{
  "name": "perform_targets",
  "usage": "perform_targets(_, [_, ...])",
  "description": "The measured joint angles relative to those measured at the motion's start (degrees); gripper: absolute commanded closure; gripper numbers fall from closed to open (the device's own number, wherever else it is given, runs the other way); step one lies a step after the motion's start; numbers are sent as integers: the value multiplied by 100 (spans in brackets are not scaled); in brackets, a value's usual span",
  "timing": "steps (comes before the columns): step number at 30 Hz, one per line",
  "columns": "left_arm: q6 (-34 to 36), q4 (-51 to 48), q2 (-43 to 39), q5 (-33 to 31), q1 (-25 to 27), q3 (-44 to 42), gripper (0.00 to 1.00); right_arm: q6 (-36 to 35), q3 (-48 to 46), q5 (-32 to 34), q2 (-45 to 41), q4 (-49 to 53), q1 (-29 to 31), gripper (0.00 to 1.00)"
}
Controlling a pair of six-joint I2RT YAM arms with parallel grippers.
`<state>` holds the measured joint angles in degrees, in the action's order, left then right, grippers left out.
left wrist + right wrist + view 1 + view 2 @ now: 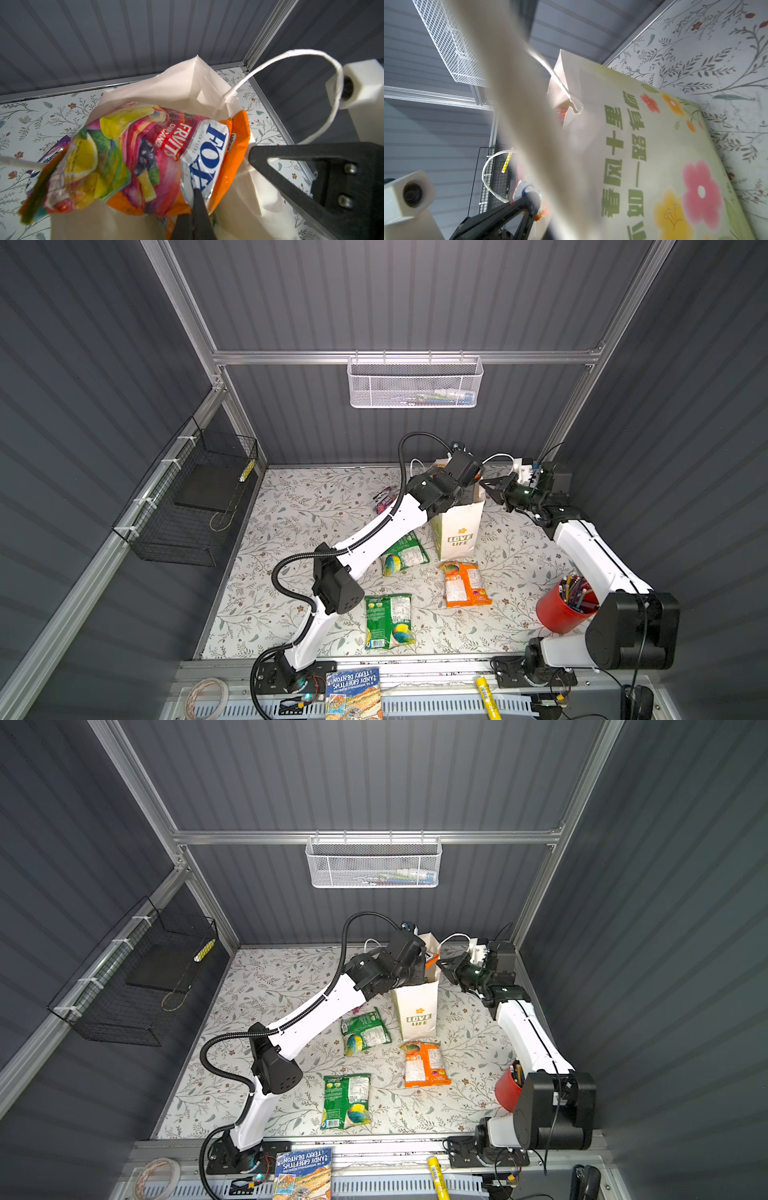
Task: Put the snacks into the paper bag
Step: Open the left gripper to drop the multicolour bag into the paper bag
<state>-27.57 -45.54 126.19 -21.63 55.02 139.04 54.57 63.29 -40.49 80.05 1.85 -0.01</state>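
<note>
White paper carrier bag [457, 531]: yellow-orange flower and green "LOVE LIFE" lettering on the narrow face. Its broad face [675, 145] bears green Chinese characters with pink, yellow and orange flowers.
White cord handle [307, 51]: plain.
Crinkly multicoloured foil packet [145, 155]: magenta, yellow and green fruit print, blue "FOX'S" on silver, orange edge.
Flat green foil packet [404, 554] and second green foil packet [388, 620]: green with white panels.
Flat orange foil packet [463, 583]: orange, white panel.
Floral table covering [291, 510]: off-white, grey-green leaf sprigs, small red-brown blossoms.
Red cylindrical pencil cup [559, 614]: solid red.
</note>
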Motion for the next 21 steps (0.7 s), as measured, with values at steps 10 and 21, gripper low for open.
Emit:
perform_targets(10, [61,-352,0,-306,0,-146,100,-83,-9,0,-181,133,17,100])
perform_targets(21, [271,-229,247,-68,2,31,86,-234,-9,31,-354,299,28,100])
